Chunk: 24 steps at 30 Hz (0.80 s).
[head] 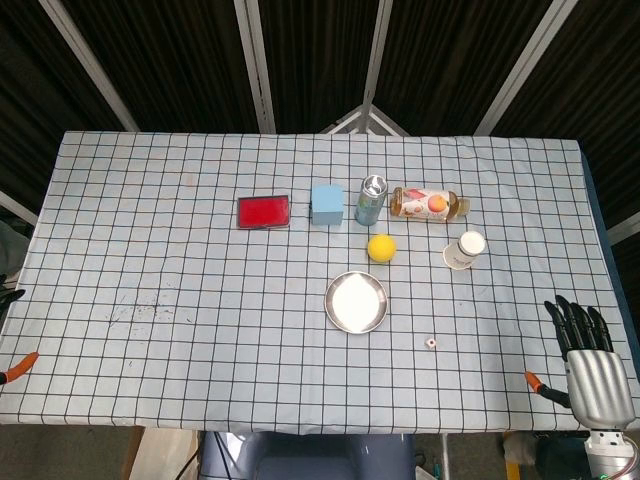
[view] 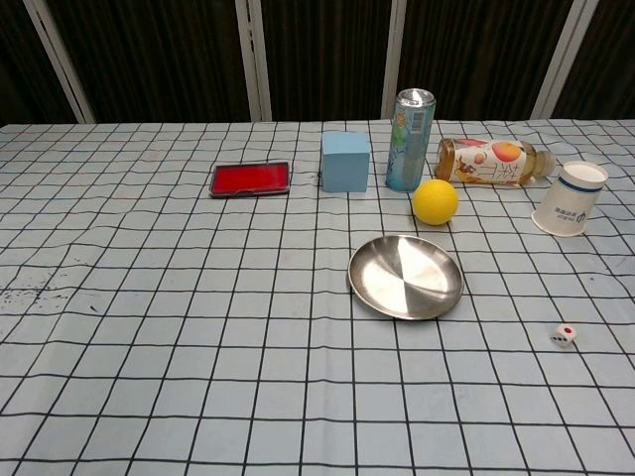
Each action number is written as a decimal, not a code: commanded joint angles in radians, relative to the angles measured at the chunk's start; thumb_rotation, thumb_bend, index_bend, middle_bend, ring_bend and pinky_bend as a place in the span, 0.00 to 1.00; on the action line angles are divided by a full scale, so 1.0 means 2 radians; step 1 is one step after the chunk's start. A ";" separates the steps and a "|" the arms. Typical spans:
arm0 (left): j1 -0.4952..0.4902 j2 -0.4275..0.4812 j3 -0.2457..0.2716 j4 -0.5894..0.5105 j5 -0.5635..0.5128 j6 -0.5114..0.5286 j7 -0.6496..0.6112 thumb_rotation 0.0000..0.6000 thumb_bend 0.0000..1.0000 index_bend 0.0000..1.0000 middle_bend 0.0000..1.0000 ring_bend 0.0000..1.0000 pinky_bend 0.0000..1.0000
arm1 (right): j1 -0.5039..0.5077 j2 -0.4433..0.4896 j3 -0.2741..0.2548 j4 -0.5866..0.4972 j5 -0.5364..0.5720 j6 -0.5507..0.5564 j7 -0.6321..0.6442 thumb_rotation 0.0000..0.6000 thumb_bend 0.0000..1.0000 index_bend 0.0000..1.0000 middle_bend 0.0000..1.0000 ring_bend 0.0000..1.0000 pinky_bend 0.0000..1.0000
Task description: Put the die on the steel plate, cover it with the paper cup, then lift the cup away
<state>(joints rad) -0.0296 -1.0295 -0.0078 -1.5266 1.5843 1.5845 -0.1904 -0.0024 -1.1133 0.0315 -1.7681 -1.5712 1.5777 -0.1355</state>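
Die (view: 563, 336) lies untouched on the checked tabletop (view: 179, 327), right of the empty steel plate (view: 406, 277).
Right hand (head: 585, 345), empty with fingers spread, should descend straight, pinching it gently; left hand partly seen.

The right robot hand (head: 590, 345) has black segmented fingers, a ribbed silver metal palm and wrist.

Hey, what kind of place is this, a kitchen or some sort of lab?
Likely a robot test bench, not a kitchen: a table with a checked cloth, dark curtains behind, and unrelated props like a die and steel plate.
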 commanded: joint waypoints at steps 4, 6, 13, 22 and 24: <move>-0.003 -0.001 0.001 -0.002 0.000 -0.006 0.005 1.00 0.29 0.14 0.00 0.00 0.02 | 0.000 0.001 0.000 0.000 0.001 -0.002 0.001 1.00 0.05 0.00 0.05 0.07 0.00; -0.002 -0.001 0.002 -0.003 0.003 -0.005 0.008 1.00 0.29 0.14 0.00 0.00 0.02 | 0.000 0.001 -0.002 0.000 0.000 -0.002 0.000 1.00 0.05 0.00 0.05 0.07 0.00; -0.004 -0.003 0.003 -0.003 0.006 -0.007 0.015 1.00 0.29 0.14 0.00 0.00 0.02 | 0.000 0.001 -0.001 -0.003 0.001 -0.005 0.002 1.00 0.05 0.00 0.05 0.07 0.00; -0.006 -0.001 0.004 -0.007 0.005 -0.013 0.018 1.00 0.29 0.14 0.00 0.00 0.02 | 0.017 -0.012 -0.009 0.017 -0.001 -0.042 0.011 1.00 0.05 0.02 0.05 0.07 0.00; -0.004 -0.001 0.006 -0.008 0.009 -0.008 0.018 1.00 0.29 0.14 0.00 0.00 0.02 | 0.022 -0.016 -0.013 0.020 -0.002 -0.056 0.015 1.00 0.05 0.04 0.05 0.07 0.00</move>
<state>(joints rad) -0.0405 -1.0323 0.0009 -1.5404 1.5960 1.5632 -0.1552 0.0313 -1.1373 0.0137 -1.7359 -1.5726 1.4853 -0.1144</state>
